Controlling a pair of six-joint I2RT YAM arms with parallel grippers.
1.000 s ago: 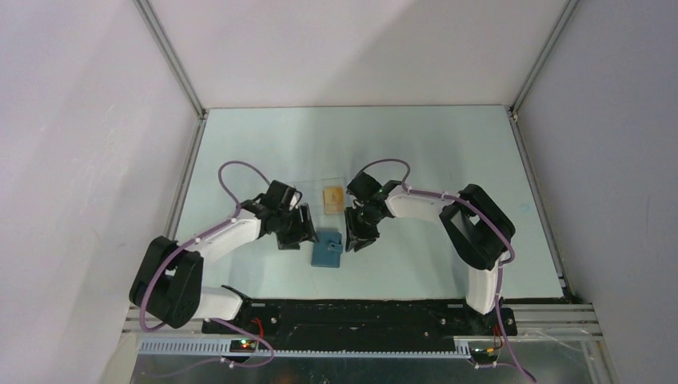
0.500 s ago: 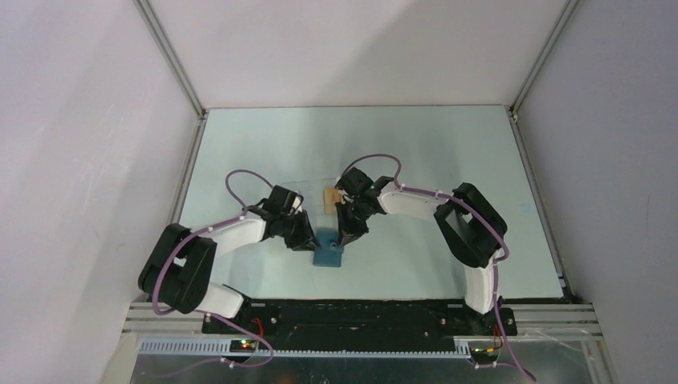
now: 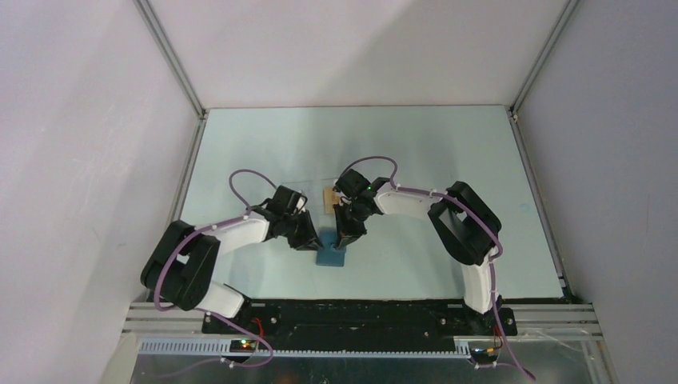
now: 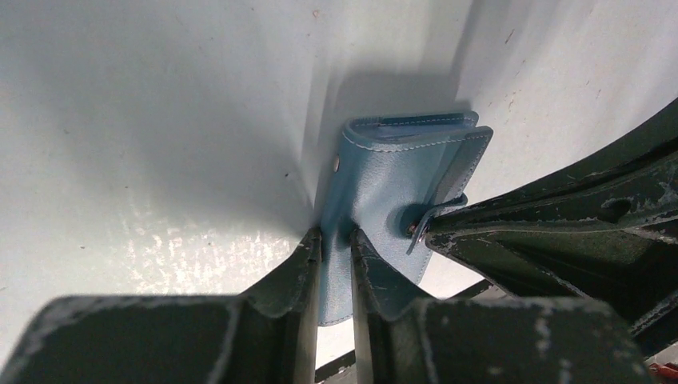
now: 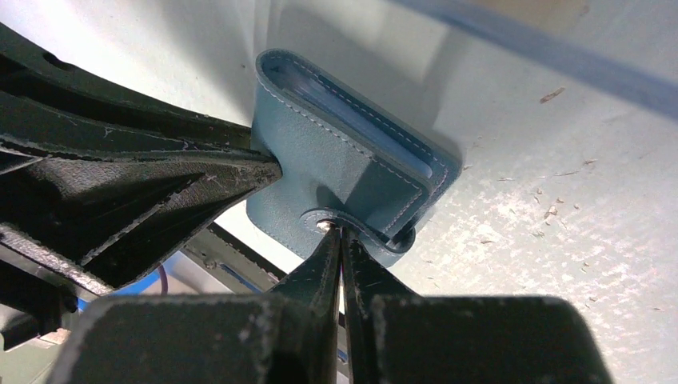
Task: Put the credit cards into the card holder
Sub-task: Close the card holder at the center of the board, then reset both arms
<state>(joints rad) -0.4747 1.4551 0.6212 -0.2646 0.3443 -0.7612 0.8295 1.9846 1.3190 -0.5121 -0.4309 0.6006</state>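
Both claws are clamped on the folded blue card holder (image 4: 384, 184) at the front centre of the table (image 3: 432, 152).
Left gripper (image 4: 336, 240) pinches its left edge, fingers tight on the leather. Right gripper (image 5: 340, 236) nips the snap tab (image 5: 364, 226), fingertips all but touching. A tan credit card (image 3: 329, 196) lies just beyond, partly behind the right arm.

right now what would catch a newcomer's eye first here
Both arms crowd over the small blue wallet at the table's near middle. The left claw clamps one edge of it, while the right claw pinches its tab. A tan card lies just behind them.
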